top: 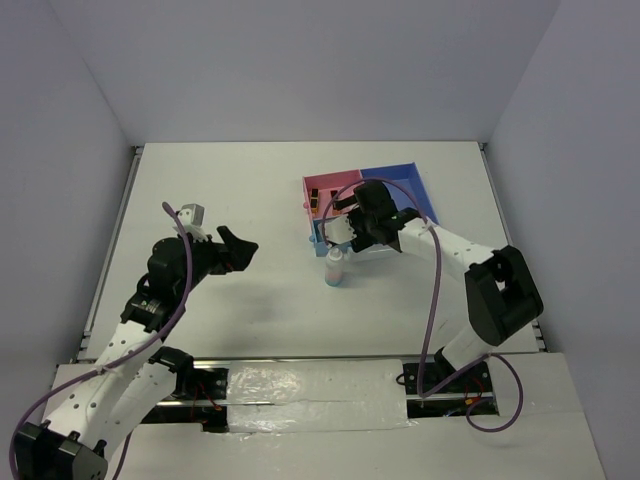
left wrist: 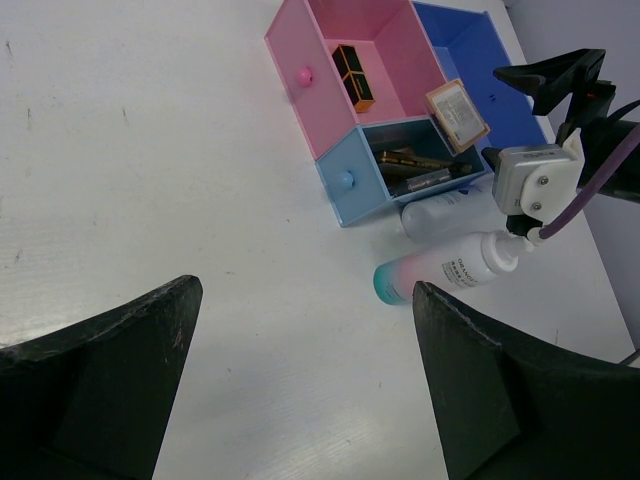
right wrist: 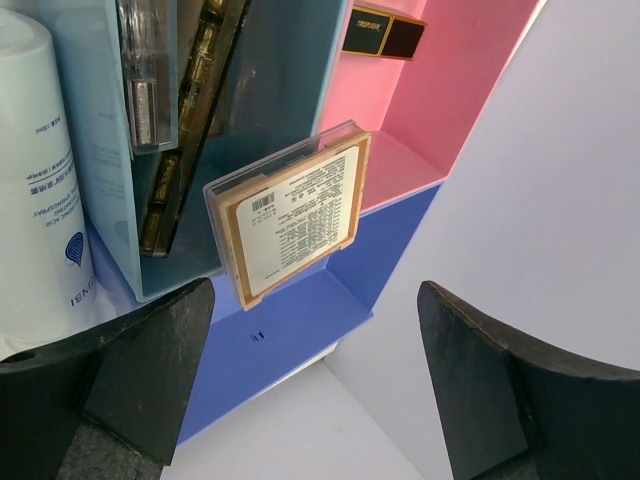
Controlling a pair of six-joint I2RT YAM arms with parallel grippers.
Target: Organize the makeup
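Two arms face one pink-and-blue tray (top: 410, 185), and the coming move looks to belong to the right arm. The right gripper (right wrist: 315, 300) hangs over the tray's near side, fingers spread wide with nothing between them. The left gripper (left wrist: 308, 290) is just as spread and empty, well apart to the left over the table.

Next in size are two whitish bottles just outside the light-blue compartment: one with a teal end (left wrist: 450, 268) and a plainer one (left wrist: 430, 213) touching the tray wall. A long brown palette (left wrist: 415, 170) already lies inside that compartment.

A square compact (right wrist: 290, 215) is propped tilted, label side up, on the divider between the light-blue and dark-blue compartments. It sits straight ahead of the right gripper's gap, its edges slanted to the finger line. Squaring up probably needs a small wrist turn, with the nearer bottle crowding one finger.

Smallest, black-gold pieces (left wrist: 352, 77) rest in the pink compartment.
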